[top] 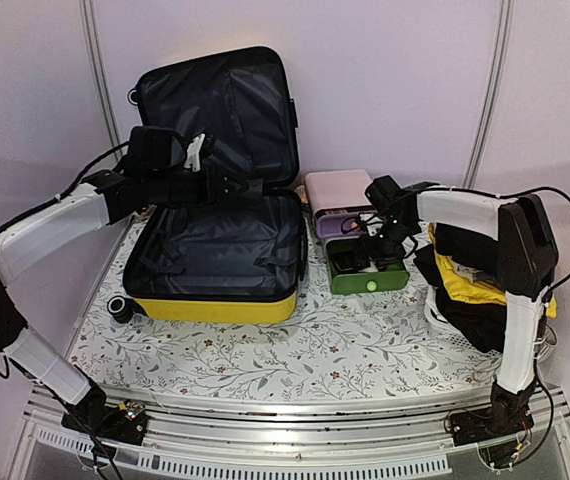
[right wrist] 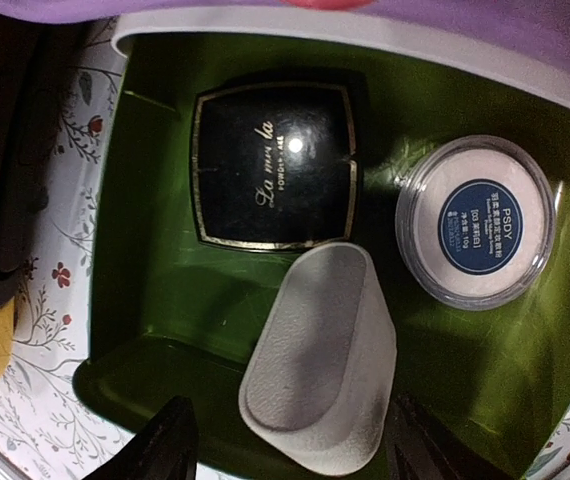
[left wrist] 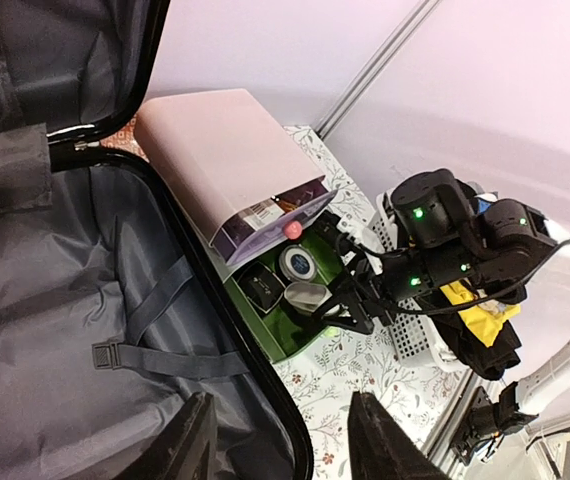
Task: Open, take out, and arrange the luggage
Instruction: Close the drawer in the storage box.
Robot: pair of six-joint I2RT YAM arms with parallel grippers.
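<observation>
Neighbouring open luggage (top: 215, 308): drawer box (top: 337, 188), basket (left wrist: 405, 345).

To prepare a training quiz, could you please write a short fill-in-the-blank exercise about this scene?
The luggage lies ___, its black lining showing.
The drawer under the right gripper is coloured ___.
The round jar in it has a ___ label.
Missing words: open; green; blue.

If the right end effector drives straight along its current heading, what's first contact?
Most likely the grey oval pad lying in the green drawer, centred ahead of the right end effector, whose fingers stand apart. How far off it is remains unclear.
</observation>
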